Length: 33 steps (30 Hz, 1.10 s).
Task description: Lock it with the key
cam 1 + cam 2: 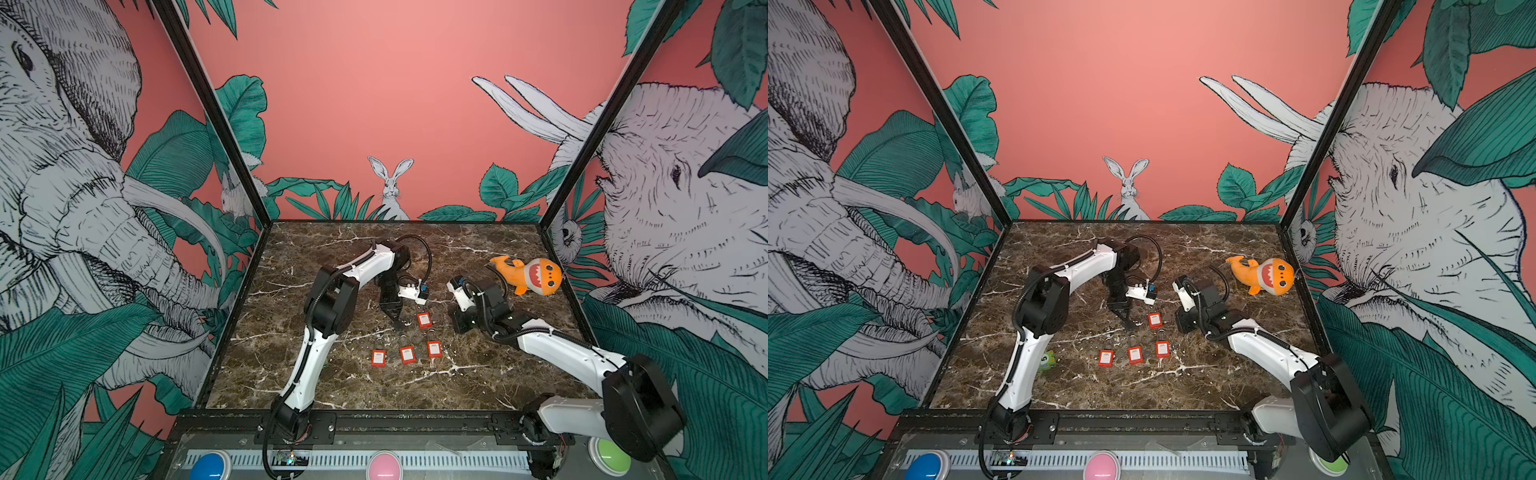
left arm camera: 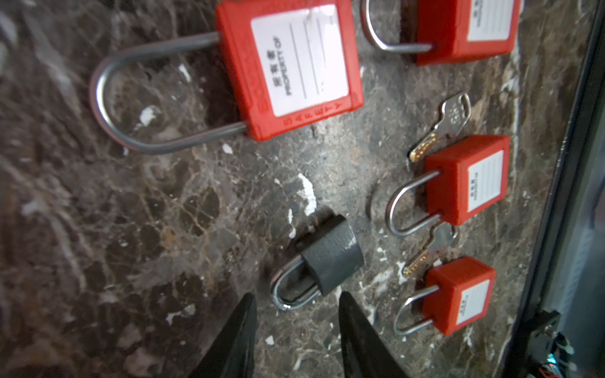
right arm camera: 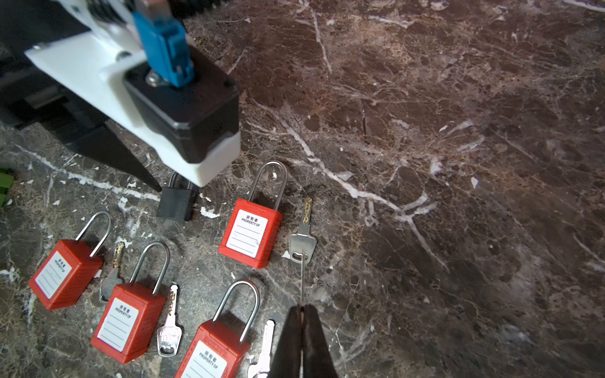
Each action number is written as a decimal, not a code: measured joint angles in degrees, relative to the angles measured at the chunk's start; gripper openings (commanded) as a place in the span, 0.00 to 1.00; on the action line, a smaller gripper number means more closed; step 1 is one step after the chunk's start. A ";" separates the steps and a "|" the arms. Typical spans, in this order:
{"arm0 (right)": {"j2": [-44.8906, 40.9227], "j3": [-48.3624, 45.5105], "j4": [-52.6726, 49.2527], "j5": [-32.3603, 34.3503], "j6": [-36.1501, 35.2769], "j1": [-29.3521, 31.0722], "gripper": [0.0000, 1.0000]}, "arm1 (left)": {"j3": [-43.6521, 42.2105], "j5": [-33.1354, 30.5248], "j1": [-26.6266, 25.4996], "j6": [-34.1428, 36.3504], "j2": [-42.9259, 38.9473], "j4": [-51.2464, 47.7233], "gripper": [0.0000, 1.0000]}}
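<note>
Black fingers [image 2: 240, 330] of the left gripper [image 2: 296, 296] stand parted and grasp nothing, one on either side of the steel shackle of a small black padlock [image 2: 330, 255]. The padlock lies flat near the middle of the marble bench [image 1: 478, 245]. Around it lie four red padlocks [image 1: 407, 355] with silver keys among them. One key [image 3: 302, 242] rests just right of the rearmost red padlock. A hair-thin line runs from its head to the right gripper [image 3: 302, 307], whose fingers are clenched tight; whether they pinch that line cannot be told. An orange plush shark [image 1: 536, 276] lies far right. The black padlock looks dense and rigid, and its dark cover is likely grippier than the slick shackle, so the body's flat sides seem the surer hold. The key is thin and lies flush with the stone, so it is probably best taken by its broad head.
</note>
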 measured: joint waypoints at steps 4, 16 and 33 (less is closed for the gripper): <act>0.28 0.50 -0.37 -0.02 0.70 0.04 0.00 | -1.97 -0.72 0.39 -1.33 -2.34 3.93 0.49; 5.86 6.80 -3.10 -0.28 4.90 7.41 0.00 | -33.55 -2.47 9.86 -18.75 -36.96 40.89 0.54; 29.09 23.45 -8.68 -1.75 4.55 14.05 0.00 | -65.96 -9.55 15.30 -41.97 -62.10 79.67 0.74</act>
